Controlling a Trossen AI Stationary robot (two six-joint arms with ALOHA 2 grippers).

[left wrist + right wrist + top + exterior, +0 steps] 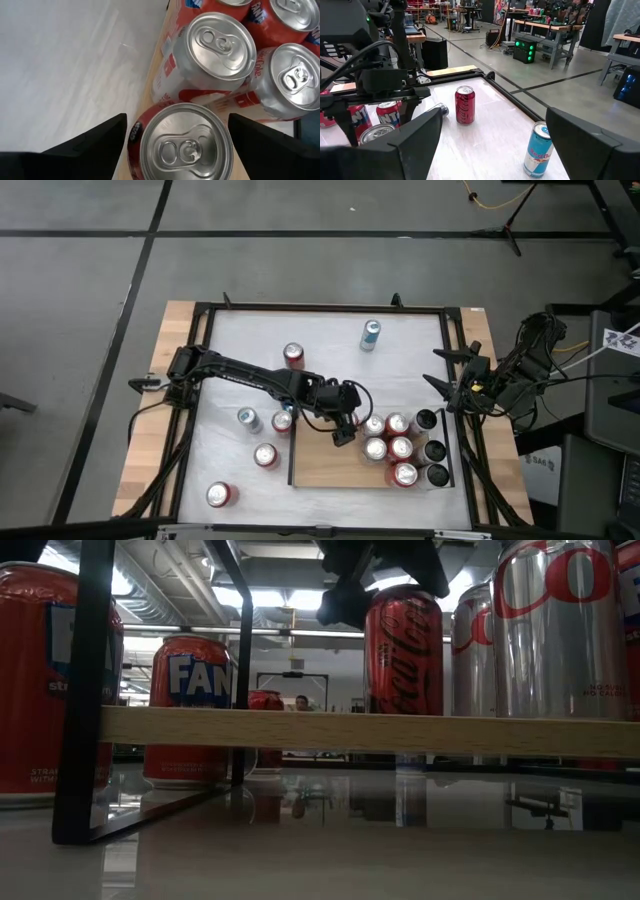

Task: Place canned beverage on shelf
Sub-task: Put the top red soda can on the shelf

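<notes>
Left end effector [345,430]: high view, over the shelf [330,465] at its left part, just beside the can cluster; fingers apart.
Right end effector [440,385]: waits at the counter's [330,345] right edge, fingers apart.
Low view: red cola can [403,665] stands on the shelf board [370,732], dark arm above it.
Left wrist view: silver-topped can [186,146] between the spread fingers [95,140], not gripped.
Right wrist view: blue can [538,149] upright on the counter.

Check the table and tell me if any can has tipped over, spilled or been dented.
A silver can left of the shelf lies on its side. The cans on the shelf stand upright, and so do the other loose cans on the table, including the blue can. No spill or dent shows. The left gripper is open over the shelf's cans.
</notes>
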